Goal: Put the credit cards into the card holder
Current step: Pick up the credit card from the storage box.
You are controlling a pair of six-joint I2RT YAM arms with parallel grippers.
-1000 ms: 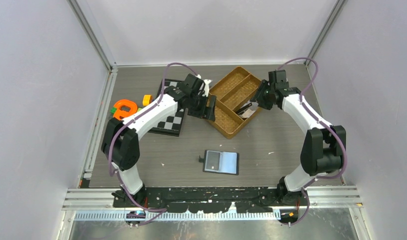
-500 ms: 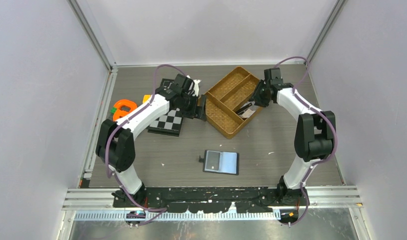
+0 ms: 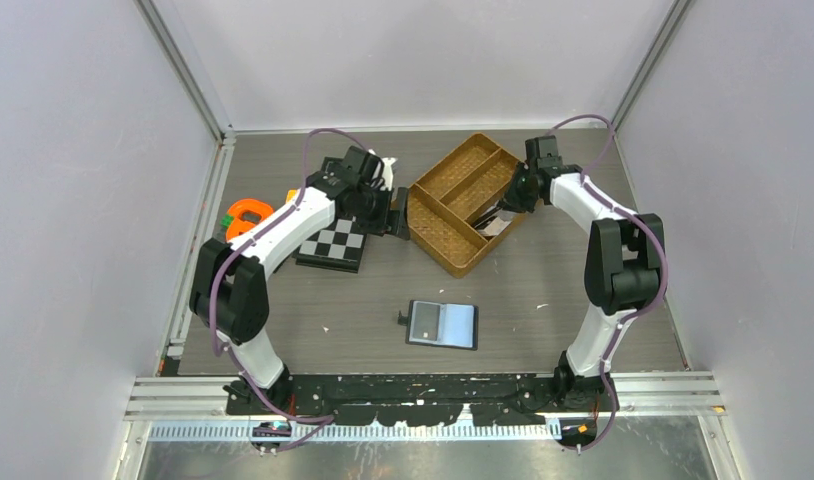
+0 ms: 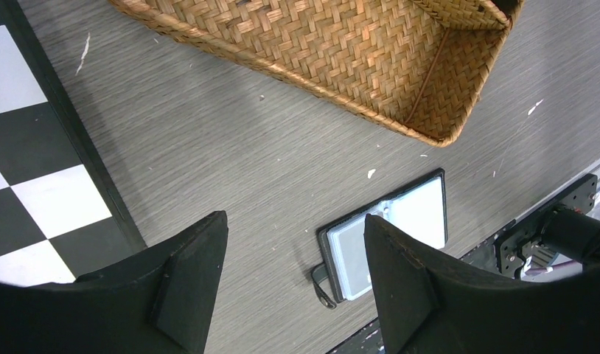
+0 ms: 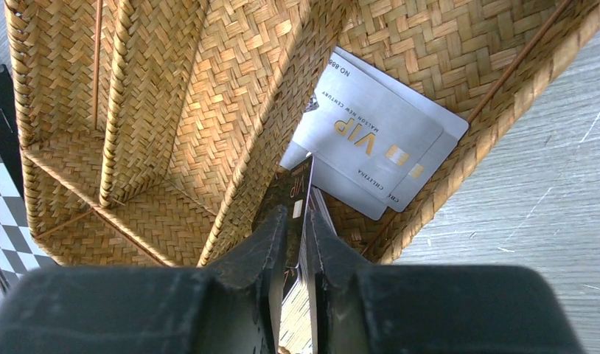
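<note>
Right fingers [image 5: 245, 280] clamp a thin black card [image 5: 291, 193], edge-up; black folding card holder [image 3: 442, 323] lies basewards; left fingers [image 4: 186, 295] apart.

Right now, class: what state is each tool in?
Left tool: open, empty.
Right tool: shut on a thin black rectangular card.

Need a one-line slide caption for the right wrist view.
Right tool pinches a black card on edge in the woven tray, beside silver VIP cards.
</note>
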